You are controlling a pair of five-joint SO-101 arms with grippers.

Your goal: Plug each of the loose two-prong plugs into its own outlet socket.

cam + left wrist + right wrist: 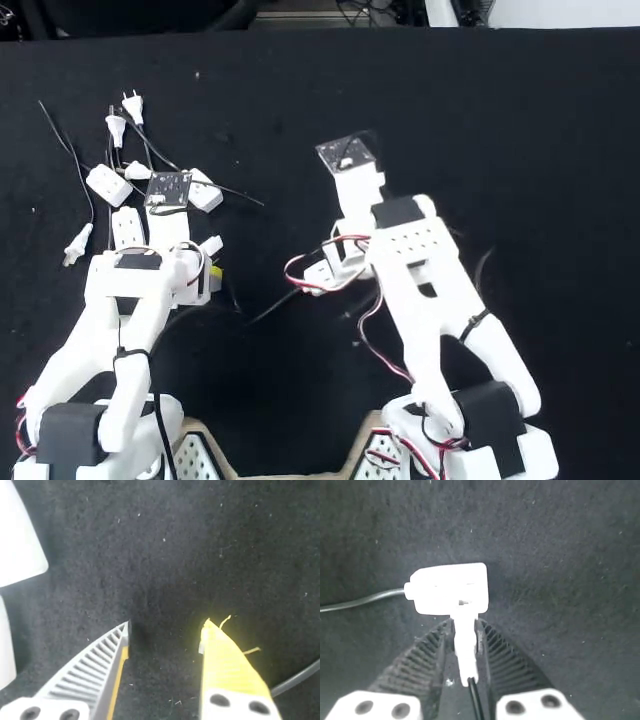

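Observation:
My right gripper [464, 630] is shut on a white two-prong plug [465, 650], which is held just over a white outlet socket [449, 595] on the black cloth. In the high view this gripper [347, 153] is near the table's middle. My left gripper [165, 640] is open over bare cloth, nothing between its fingers; in the high view it [169, 191] hangs amid a cluster of white sockets [108, 183] at the left. Four loose plugs lie there: two [132, 104] [116, 126] behind the cluster, one among the sockets and one [76, 244] nearer the left edge.
Thin black cables [62, 142] trail across the cloth around the cluster. A dark cable [360, 601] runs off from the socket under the held plug. White socket bodies [17, 540] show at the edge of the left wrist view. The right half of the table [540, 150] is bare black cloth.

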